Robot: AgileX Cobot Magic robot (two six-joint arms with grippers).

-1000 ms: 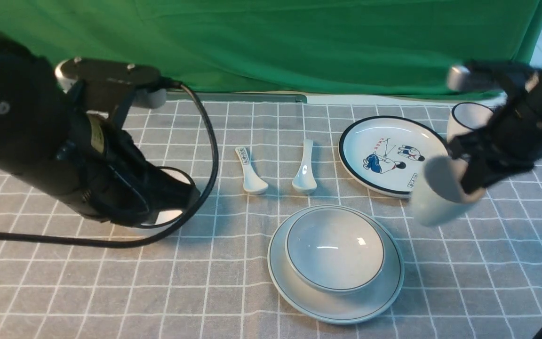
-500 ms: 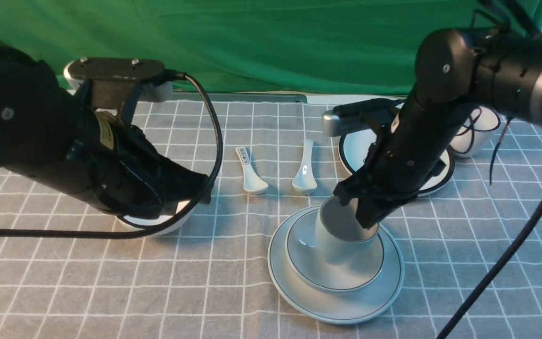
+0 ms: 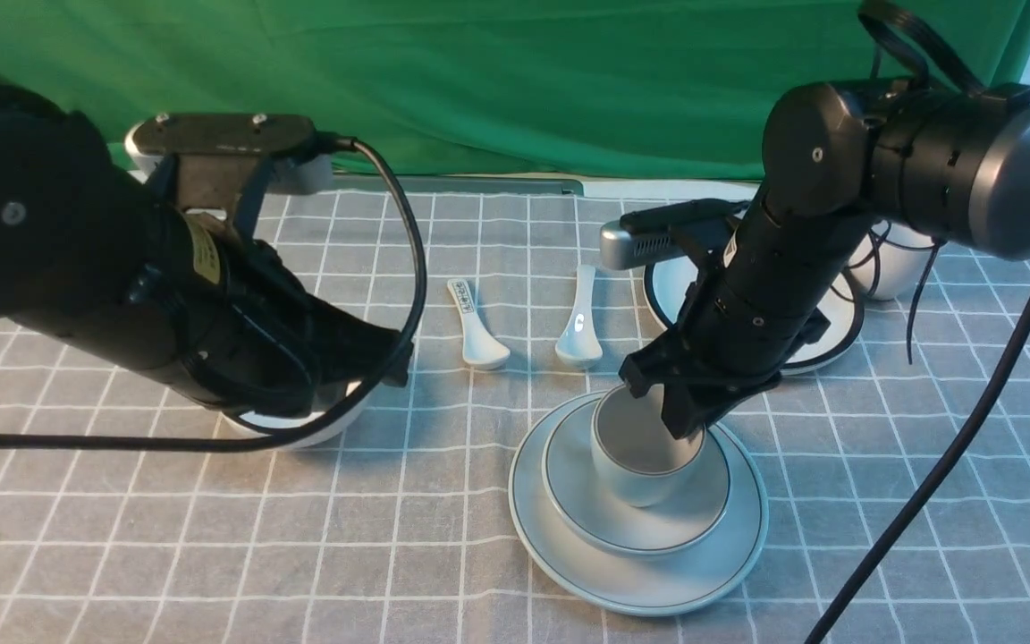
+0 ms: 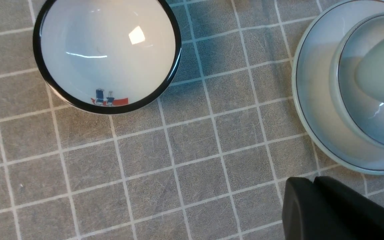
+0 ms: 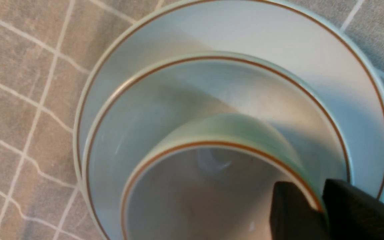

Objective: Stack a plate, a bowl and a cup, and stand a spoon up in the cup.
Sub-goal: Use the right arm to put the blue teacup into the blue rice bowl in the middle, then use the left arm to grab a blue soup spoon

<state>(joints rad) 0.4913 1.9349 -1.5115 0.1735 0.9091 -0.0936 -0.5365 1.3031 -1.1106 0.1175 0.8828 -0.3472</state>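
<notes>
Well left of the plate [image 3: 640, 592], the left gripper [image 4: 313, 186] hangs idle over the cloth with its fingers together and nothing in them. Only the left wrist view shows that, since the front view hides them behind the arm. Beside it, farther from the plate, sits a black-rimmed bowl [image 4: 105, 56]. Just beyond the plate's far edge lie a printed spoon [image 3: 475, 331] and, to its right, the spoon [image 3: 579, 326], untouched; only the front view shows them. On the plate rests the bowl [image 3: 582, 510], and in the bowl sits the cup [image 3: 636, 474], so the step in hand looks like setting the cup down. The right gripper [image 3: 687, 419] reaches down onto it from the plate's far right. The right wrist view shows one finger inside the rim and one outside. Whether they pinch the wall or stand just clear, I cannot tell. Next, I'd say, those fingers must part, rise straight off without tipping the cup, then withdraw while the left gripper goes for the spoon.
</notes>
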